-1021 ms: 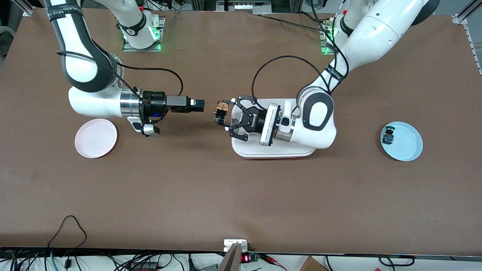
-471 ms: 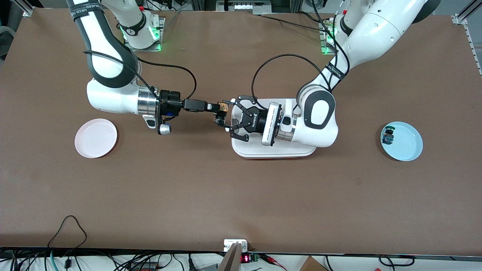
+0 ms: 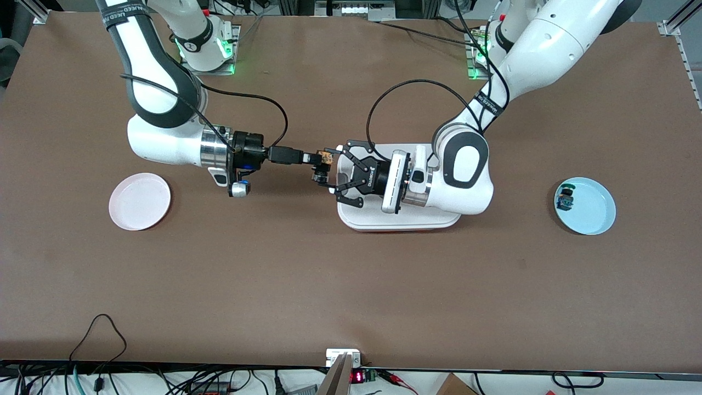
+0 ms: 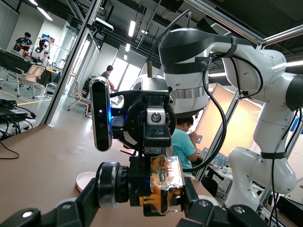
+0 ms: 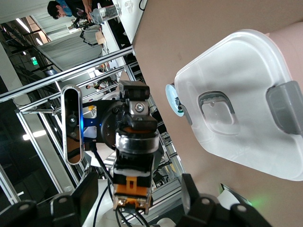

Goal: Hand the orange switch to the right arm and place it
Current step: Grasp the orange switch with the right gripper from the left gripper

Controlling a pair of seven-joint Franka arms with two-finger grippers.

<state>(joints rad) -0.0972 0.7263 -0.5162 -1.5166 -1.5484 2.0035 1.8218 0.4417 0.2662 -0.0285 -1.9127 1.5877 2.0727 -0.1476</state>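
The orange switch is a tiny black and orange block held up in the air just off the white container's edge, toward the right arm's end of the table. My left gripper is shut on it, one fingertip at each end of the switch. My right gripper points straight at the left one. Its slim fingers stand open on either side of the switch, with a gap showing on both sides. The left gripper and the right gripper meet tip to tip.
A white lidded container lies on the table under the left wrist. A pink plate sits at the right arm's end. A pale blue plate at the left arm's end holds a small part with blue and green accents.
The right arm has swung in toward the left gripper, and its fingers now flank the switch and have narrowed. The left arm has kept still with the switch.
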